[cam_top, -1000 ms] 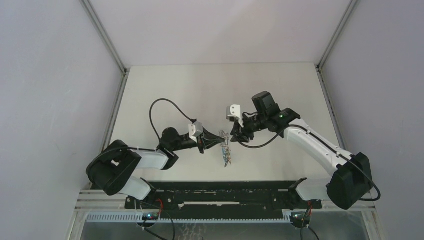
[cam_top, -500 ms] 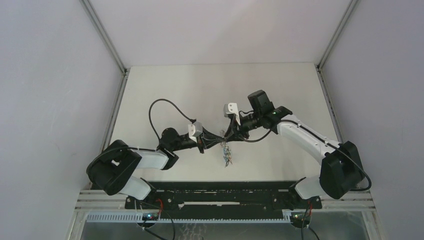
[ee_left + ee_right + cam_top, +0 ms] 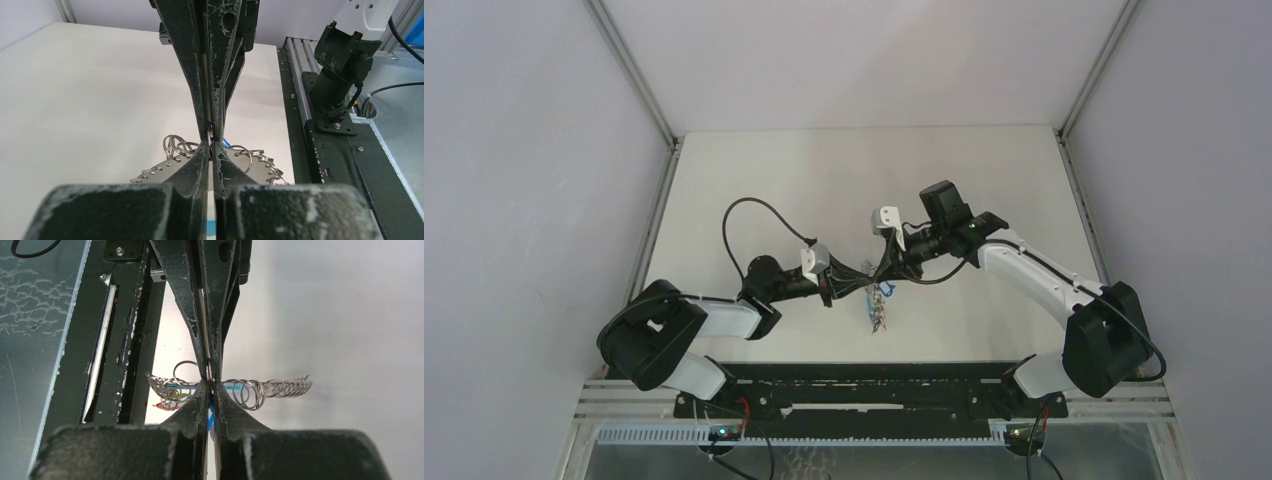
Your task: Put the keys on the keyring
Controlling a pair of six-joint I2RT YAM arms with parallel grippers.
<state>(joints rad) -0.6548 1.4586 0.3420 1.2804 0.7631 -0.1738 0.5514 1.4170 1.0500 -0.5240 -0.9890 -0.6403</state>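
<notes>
Over the table [image 3: 824, 170], the left gripper [image 3: 210, 145] and right gripper [image 3: 210, 382] met tip to tip, both pinched together. The left clamped the keyring [image 3: 270, 388], which hung beneath. A blue key [image 3: 210, 412] showed between the right gripper's fingers [image 3: 230, 407]; whether gripped, unclear.
</notes>
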